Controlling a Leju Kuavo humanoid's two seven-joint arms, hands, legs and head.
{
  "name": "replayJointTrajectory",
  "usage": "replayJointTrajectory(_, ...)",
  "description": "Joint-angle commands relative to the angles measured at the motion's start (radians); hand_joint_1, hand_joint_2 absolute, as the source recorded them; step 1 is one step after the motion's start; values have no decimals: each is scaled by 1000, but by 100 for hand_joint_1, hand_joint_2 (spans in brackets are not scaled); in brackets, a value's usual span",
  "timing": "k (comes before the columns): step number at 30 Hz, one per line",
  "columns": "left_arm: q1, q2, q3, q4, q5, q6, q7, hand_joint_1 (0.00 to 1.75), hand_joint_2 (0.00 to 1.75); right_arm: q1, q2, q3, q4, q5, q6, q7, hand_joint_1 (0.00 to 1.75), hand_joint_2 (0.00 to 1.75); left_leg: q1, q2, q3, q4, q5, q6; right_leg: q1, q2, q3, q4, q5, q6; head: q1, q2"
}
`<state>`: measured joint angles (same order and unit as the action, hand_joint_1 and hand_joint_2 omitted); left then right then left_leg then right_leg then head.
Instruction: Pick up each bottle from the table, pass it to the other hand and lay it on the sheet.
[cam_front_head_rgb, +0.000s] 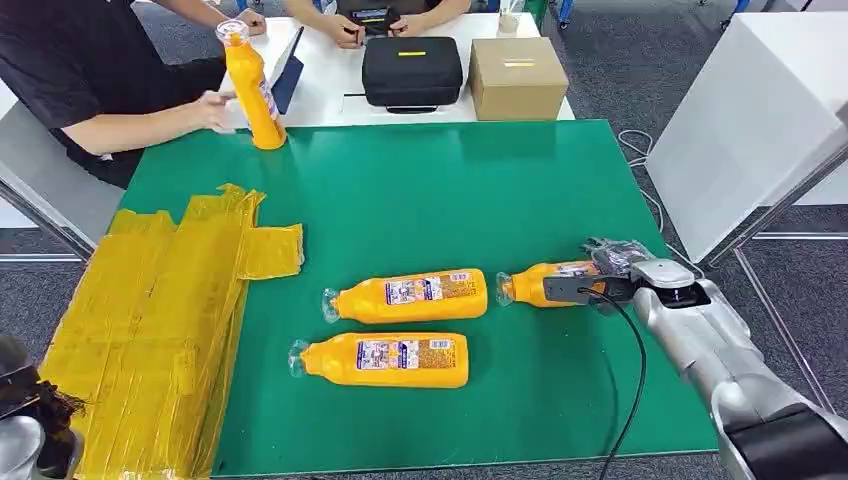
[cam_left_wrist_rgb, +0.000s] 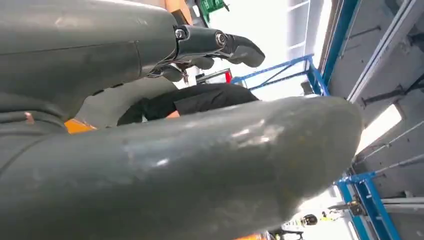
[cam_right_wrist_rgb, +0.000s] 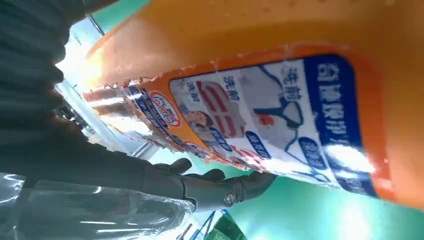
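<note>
Three orange bottles lie on the green table (cam_front_head_rgb: 480, 190). Two are side by side in the middle, one (cam_front_head_rgb: 410, 297) just behind the other (cam_front_head_rgb: 385, 360). The third bottle (cam_front_head_rgb: 540, 284) lies at the right, its cap pointing left, and my right hand (cam_front_head_rgb: 612, 277) grips its base end. In the right wrist view its label (cam_right_wrist_rgb: 280, 90) looms close, with dark fingers (cam_right_wrist_rgb: 220, 187) curled along its side. The crumpled yellow sheet (cam_front_head_rgb: 150, 310) covers the table's left edge. My left hand (cam_front_head_rgb: 30, 420) hangs low at the near left, holding nothing, fingers (cam_left_wrist_rgb: 220, 47) apart from the thumb.
A person's hand (cam_front_head_rgb: 215, 105) steadies a fourth orange bottle (cam_front_head_rgb: 252, 90) standing upright at the far left corner. A black case (cam_front_head_rgb: 412, 70) and a cardboard box (cam_front_head_rgb: 518, 77) sit on the white table behind. A white cabinet (cam_front_head_rgb: 760, 110) stands to the right.
</note>
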<state>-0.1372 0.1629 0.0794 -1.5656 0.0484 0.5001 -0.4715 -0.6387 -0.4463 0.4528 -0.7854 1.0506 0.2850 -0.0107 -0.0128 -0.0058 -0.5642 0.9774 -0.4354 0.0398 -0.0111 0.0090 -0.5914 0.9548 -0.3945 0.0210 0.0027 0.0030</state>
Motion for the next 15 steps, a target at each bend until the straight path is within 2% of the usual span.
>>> replayJointTrajectory(1, -10, -25, 30, 38, 2, 0, 0, 0, 0, -82, 40, 37, 130, 0, -3, -4, 0, 175, 0, 2, 3, 0, -1, -2, 0, 1, 3, 0, -1, -1, 0, 0)
replayJointTrajectory(15, -13, -21, 32, 48, 14, -4, -10, 0, 0, -100, 41, 44, 147, -2, 7, -10, 0, 175, 0, 2, 3, 0, -1, -2, 0, 1, 2, 0, -1, -1, 0, 0)
